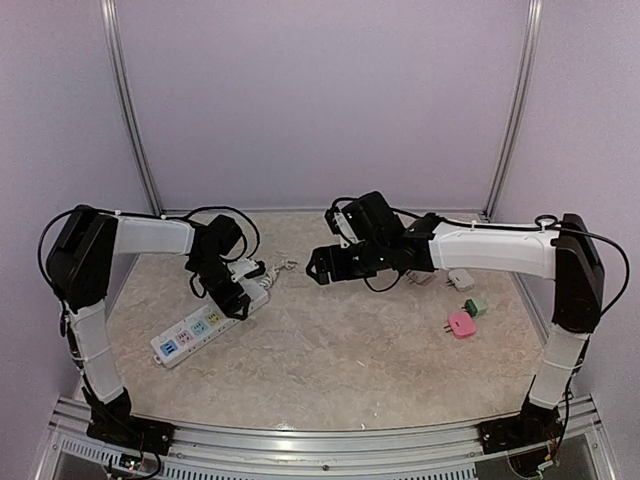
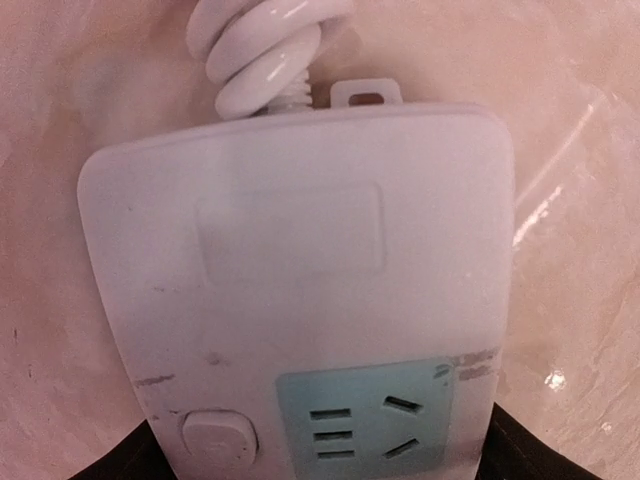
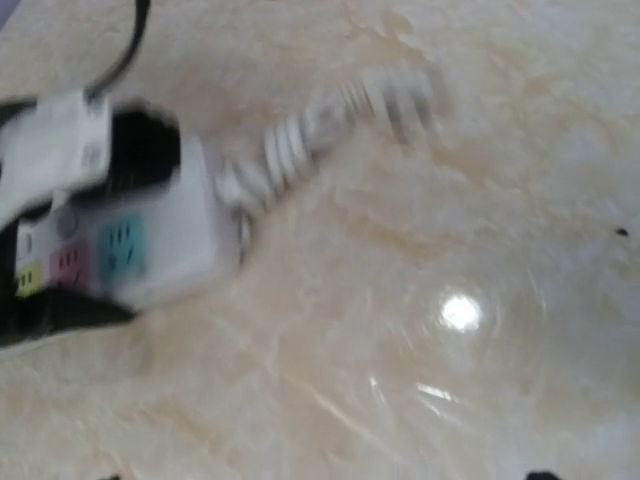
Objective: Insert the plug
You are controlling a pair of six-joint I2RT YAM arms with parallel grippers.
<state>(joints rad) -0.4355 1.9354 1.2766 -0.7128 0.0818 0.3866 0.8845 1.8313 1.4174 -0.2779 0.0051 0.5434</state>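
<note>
A white power strip with coloured sockets lies at the left of the table. My left gripper is down over its cord end. In the left wrist view the strip fills the frame, and my left gripper has a black finger against each long side, shut on it. A blue socket and a white button face up. A pink plug, a green plug and a white plug lie at the right. My right gripper hangs open and empty near the middle.
The strip's coiled white cord trails toward the back of the table. The blurred right wrist view shows the strip and cord at its left. Purple walls stand at the back and on both sides.
</note>
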